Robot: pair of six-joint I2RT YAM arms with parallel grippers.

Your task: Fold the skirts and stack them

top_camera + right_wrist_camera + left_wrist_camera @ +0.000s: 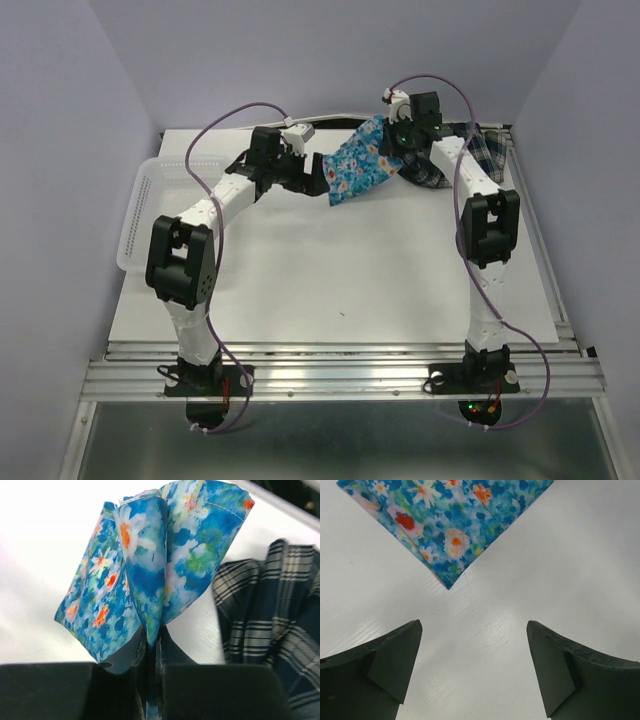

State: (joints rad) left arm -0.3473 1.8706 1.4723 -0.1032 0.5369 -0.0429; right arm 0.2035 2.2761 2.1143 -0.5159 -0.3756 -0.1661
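Right gripper [152,636]: jaws closed tight on a bunched fold of the floral skirt [145,575]. The right wrist view shows cloth pinched between the dark fingers [200,690] and fanning upward in several layers. The overhead view shows only the gripper's [395,143] place at the far side of the table, its jaws hidden under the wrist.

Left gripper [474,630]: jaws spread wide, nothing between them and nothing touched. The left wrist view shows bare table [520,580] between the two fingers [395,665]. A pointed corner of the floral skirt [450,525] lies flat ahead of them, apart from both tips. The overhead view places this gripper [315,178] just beside the skirt's lower left end but does not show the gap.

Floral skirt [358,165], bright blue with red and white flowers: runs from the right gripper down and leftward to the table [340,270], spanning the space between the two grippers.

Plaid skirt [485,148], dark with white lines: heaped at the far right corner of the table, partly covered by the right arm. The right wrist view shows it [270,630] rumpled just beside the held cloth.

White lattice basket [145,200]: at the table's left edge, seen only from overhead.
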